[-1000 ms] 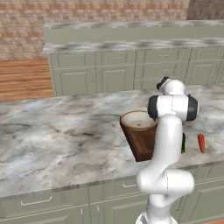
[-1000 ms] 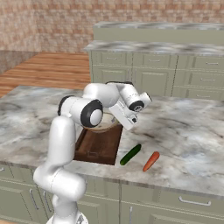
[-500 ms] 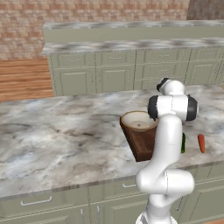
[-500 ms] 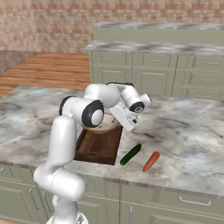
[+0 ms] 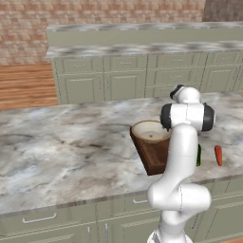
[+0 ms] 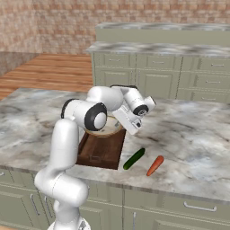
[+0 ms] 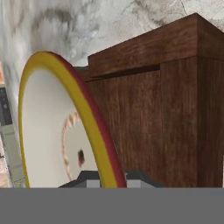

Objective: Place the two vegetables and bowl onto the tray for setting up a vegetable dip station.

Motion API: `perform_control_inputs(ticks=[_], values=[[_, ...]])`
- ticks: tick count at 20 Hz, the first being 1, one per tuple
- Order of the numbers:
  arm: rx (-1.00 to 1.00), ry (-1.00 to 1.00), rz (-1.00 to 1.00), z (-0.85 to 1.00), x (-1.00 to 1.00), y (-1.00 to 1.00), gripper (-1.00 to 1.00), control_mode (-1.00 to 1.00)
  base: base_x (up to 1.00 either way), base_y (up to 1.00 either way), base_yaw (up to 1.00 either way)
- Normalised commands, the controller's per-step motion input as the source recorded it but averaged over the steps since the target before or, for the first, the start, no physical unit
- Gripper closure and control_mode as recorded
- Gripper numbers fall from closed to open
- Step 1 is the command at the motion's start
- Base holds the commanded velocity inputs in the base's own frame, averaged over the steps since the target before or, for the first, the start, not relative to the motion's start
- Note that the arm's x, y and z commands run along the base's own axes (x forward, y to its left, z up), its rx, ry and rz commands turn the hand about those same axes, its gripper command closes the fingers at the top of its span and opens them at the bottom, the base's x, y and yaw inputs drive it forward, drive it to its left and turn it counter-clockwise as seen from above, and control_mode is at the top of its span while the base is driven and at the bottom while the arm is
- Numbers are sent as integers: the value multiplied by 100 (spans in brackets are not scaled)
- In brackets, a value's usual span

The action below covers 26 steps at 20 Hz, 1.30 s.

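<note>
Marble worktop carrying, left to right: the dark wooden tray; the bowl over the tray's far end, its rim pinched in the closed tool; the green cucumber-like stick just beside the tray; and the orange carrot-like stick near it, both lying on the worktop.

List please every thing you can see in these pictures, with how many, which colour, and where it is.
round shallow bowl: one, tan rim, cream inside; over the tray's far end, rim pinched by the claw.
dark brown wooden rectangular tray: one; near the counter's front edge.
slender green cucumber-like stick: one; on the counter beside the tray.
slender orange carrot-like stick: one; beside the green stick.
grey marble counter: one.
claw: one, dark tips; shut on the bowl's rim.
</note>
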Motion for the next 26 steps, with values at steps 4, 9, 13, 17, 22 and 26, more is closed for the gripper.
perform_control_inputs(ticks=[4, 9, 13, 17, 22, 26], values=[[0, 0, 0, -5, 0, 0, 100, -100, 0, 0, 0], [0, 0, 0, -4, 0, 0, 100, -100, 0, 0, 0], [0, 0, 0, -5, 0, 0, -100, -100, 0, 0, 0], [0, 0, 0, -1, 0, -5, -100, -100, 0, 0, 0], [0, 0, 0, 0, -1, -9, -100, -100, 0, 0, 0], [0, 0, 0, 2, -2, -13, -100, -100, 0, 0, 0]])
